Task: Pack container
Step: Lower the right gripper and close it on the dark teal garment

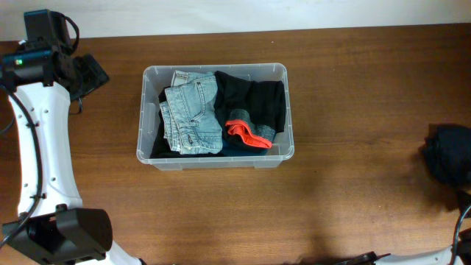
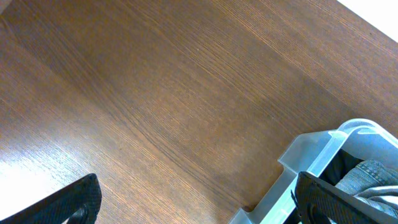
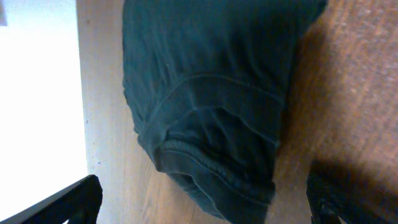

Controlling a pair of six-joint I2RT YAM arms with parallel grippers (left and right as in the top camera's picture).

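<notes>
- Standing spread wide, the left gripper point(image 2: 199, 202) shows only two black fingertips point(image 2: 68, 202) in the bottom corners of its wrist view, with bare wood and part of the container's edge between them.
- Just off its right-hand fingertip, at 4 o'clock in that view, is a rounded corner of the container point(image 2: 314, 155). The two do not touch, and a fold of pale denim shows past the rim.
- From overhead this gripper hangs over the table point(image 1: 353, 88) at about 10 o'clock from the container, near it but clear of its wall. The white left arm point(image 1: 40, 147) runs from there down towards 7 o'clock.
- The right gripper point(image 3: 205, 202) is spread just as wide, a black fingertip point(image 3: 348, 199) in each lower corner of its wrist view, and it grips nothing.
- A crumpled dark green garment point(image 3: 211, 93) lies on the wood directly below it and fills about a third of that view. Whether the fingertips touch the cloth cannot be told.
- From overhead, gripper and garment merge into one dark lump point(image 1: 447, 153) at the table's 3 o'clock edge, well apart from the container.
- The container point(image 1: 213, 70) sits upright a little towards 9 o'clock of the table's middle, its long sides running 9 to 3.
- Inside it, folded light-blue jeans point(image 1: 191, 114) fill the 9 o'clock half.
- A black garment point(image 1: 254, 99) fills the 3 o'clock half and touches the jeans along the middle.
- A grey-blue piece with an orange edge point(image 1: 246, 134) lies at 5 o'clock, on top of the black garment.
</notes>
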